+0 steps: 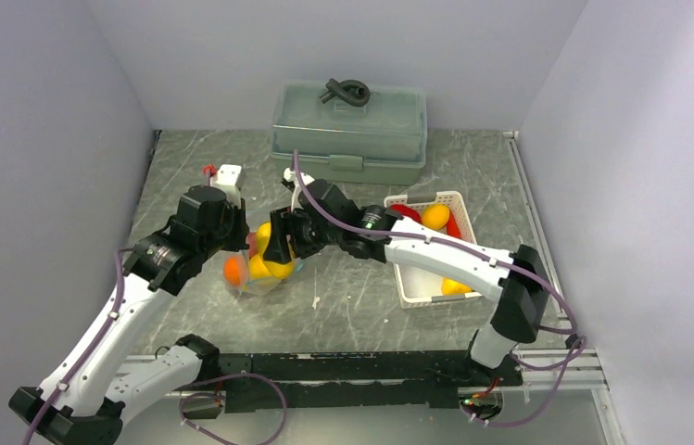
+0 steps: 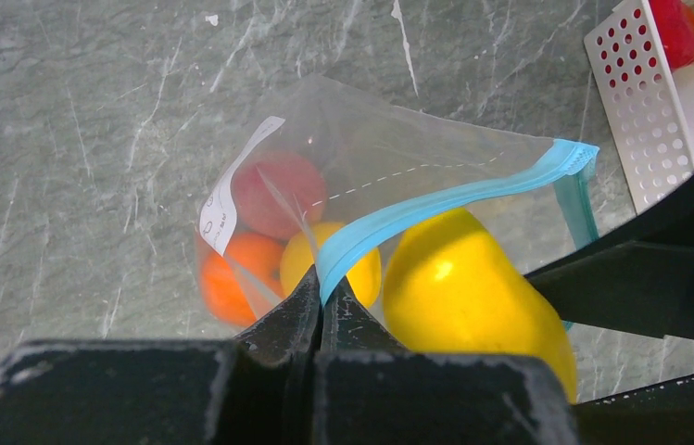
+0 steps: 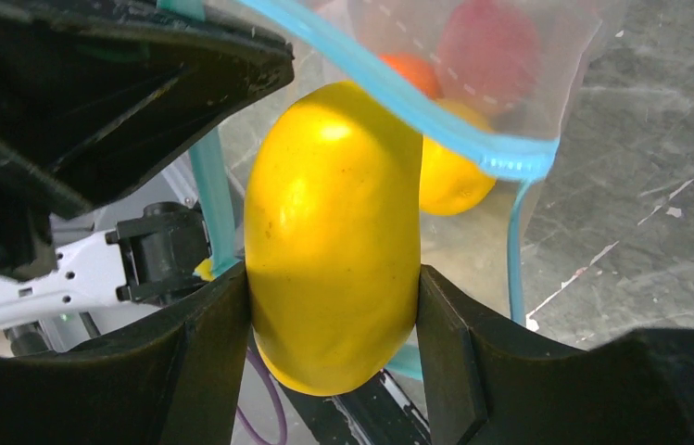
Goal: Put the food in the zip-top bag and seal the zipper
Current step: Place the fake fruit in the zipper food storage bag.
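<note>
The tabletop (image 1: 361, 306) is a grey-green stone pattern with pale veins and scuffs. A lidded box (image 1: 349, 139) sits at its far edge, about the middle. Nearer than the box and to its right stands a white lattice basket (image 1: 424, 298) holding red and yellow food (image 1: 435, 216). Nearer than the box and to its left, a clear bag (image 1: 264, 283) rests its lower end on the tabletop, with orange, yellow and pinkish-red pieces inside. Left of the box and slightly nearer, the left arm has a small white block (image 1: 229, 176) with a red bit on it. A white fleck (image 1: 315, 302) lies well nearer than the box, between bag and basket.
</note>
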Motion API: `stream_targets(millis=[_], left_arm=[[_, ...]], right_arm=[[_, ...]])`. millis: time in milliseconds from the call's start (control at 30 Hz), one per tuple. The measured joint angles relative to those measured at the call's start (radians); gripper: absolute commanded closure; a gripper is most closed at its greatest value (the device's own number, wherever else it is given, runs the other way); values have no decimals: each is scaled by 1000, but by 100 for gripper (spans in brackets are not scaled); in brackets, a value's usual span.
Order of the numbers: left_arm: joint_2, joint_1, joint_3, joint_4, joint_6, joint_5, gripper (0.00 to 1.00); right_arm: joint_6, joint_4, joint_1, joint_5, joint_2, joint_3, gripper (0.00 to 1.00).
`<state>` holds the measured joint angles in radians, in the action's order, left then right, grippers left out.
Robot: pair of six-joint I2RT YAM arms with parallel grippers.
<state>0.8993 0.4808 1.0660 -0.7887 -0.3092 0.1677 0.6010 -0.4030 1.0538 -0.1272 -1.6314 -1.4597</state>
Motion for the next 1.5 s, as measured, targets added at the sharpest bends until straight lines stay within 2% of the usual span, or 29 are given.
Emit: stream_targets(millis=[700,833,967,1200,1267,1300,1500], left_arm=[[-14,-4,-6,15,0,-34,100],[-14,-6,-6,15,0,-40,100],[-14,-6,-6,15,0,-40,100],[-14,-6,-6,15,0,-40,100],[-14,-6,-6,15,0,-40,100],[-14,-6,-6,14,1,-39,100],[-14,-13,-6,22,1,-35,100]], right_arm=[[98,12,-68,74,-147,-112,67],[122,30,-68,75,-184,-134,57],[144,43,-67,76,-206,-149,38],[157,71,-67,77,-226,-164,21],[158,76,-67,76,-226,-164,12],[155,77,-67,77,-226,-164,3],[143,77,-72,77,-224,-163,0]])
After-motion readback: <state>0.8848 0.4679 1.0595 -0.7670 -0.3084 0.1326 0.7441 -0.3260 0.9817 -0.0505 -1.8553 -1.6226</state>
